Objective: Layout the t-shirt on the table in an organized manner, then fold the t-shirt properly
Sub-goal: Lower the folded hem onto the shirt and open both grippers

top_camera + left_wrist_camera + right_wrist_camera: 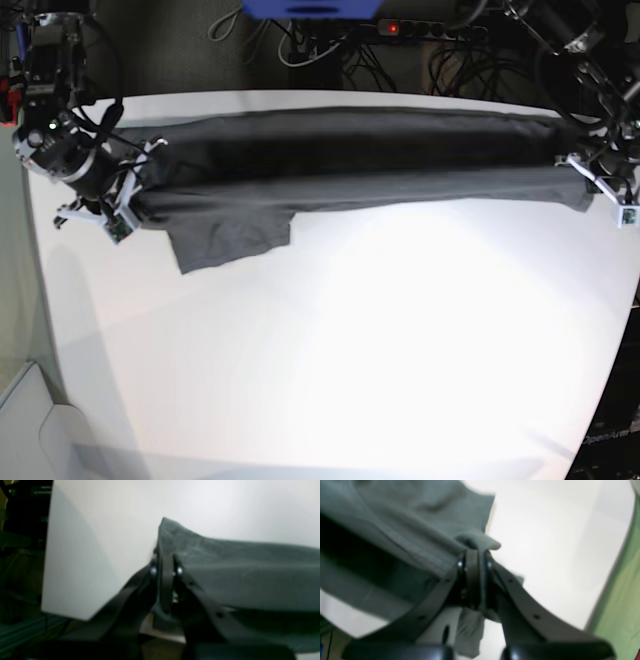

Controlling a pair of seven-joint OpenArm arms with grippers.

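Overhead, largest first:
Table (330, 350): broad matte white top with rounded corners.
T-shirt (350, 160): dark charcoal, plain, stretched taut in a long band across the table's far part; one sleeve droops toward the table's middle.
Left gripper (166, 566): jaws pinched tight on the t-shirt's end, by the table's edge.
Right gripper (475, 560): jaws clamped on the t-shirt's opposite end, cloth bunched between them.

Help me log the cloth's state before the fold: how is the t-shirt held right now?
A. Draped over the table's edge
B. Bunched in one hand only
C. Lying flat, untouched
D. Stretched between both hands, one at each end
D: in the base view the t-shirt spans from the right hand to the left hand, each shut on an end, above the table.
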